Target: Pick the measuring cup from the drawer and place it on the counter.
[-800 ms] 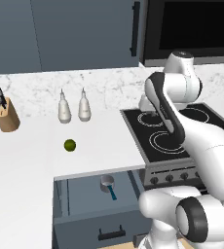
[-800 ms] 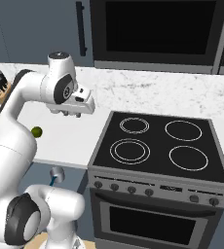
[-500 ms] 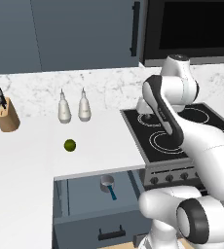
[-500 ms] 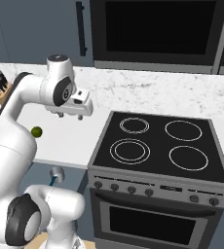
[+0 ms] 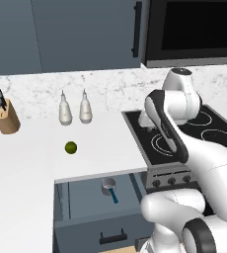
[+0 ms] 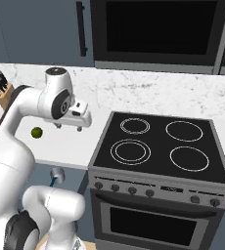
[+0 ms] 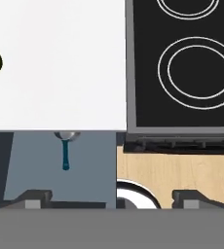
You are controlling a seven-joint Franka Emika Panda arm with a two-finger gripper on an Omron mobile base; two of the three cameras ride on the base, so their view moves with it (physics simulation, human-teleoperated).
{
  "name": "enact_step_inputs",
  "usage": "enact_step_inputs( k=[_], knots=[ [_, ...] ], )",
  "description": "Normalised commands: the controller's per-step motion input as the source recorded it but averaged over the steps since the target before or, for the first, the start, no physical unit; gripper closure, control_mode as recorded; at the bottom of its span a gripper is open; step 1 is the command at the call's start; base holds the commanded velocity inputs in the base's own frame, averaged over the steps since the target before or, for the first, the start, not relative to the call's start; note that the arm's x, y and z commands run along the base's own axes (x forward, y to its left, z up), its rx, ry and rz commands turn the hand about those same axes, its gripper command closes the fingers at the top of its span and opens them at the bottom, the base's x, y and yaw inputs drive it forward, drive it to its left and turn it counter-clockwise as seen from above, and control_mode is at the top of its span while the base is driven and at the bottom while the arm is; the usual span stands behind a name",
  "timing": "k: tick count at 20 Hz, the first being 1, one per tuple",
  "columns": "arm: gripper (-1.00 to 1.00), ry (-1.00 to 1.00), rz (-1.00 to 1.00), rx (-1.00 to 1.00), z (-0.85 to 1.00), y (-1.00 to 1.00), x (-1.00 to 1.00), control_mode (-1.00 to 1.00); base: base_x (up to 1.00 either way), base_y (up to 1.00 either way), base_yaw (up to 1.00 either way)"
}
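The measuring cup (image 5: pixel 108 187) is lying in the open drawer (image 5: pixel 86 200), handle pointing toward the drawer front. The gripper (image 6: pixel 68 126) is hovering wide open above the counter (image 5: pixel 31 158), up and stove-side of the cup.

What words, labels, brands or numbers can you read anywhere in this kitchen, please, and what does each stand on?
None can be read.
The stove's control panel has knobs and a small dark display, too small to show any text.
The measuring cup, the bottles and the knife block carry no visible lettering.
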Motion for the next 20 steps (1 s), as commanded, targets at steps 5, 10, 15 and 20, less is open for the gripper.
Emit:
enact_step_inputs(
  k=[5, 10, 15, 20],
  knots=[
    [-1.0, -0.01, 0.0, 0.0, -0.52, 0.14, -0.38, -1.0, 0.0, 0.0, 0.0],
    [-1.0, 0.0, 0.0, 0.0, -0.42, 0.16, -0.23, -1.0, 0.0, 0.0, 0.0],
    [-1.0, 0.0, 0.0, 0.0, -0.35, 0.09, -0.21, -1.0, 0.0, 0.0, 0.0],
    [-1.0, 0.0, 0.0, 0.0, -0.48, 0.0, -0.15, -1.0, 0.0, 0.0, 0.0]
  ],
)
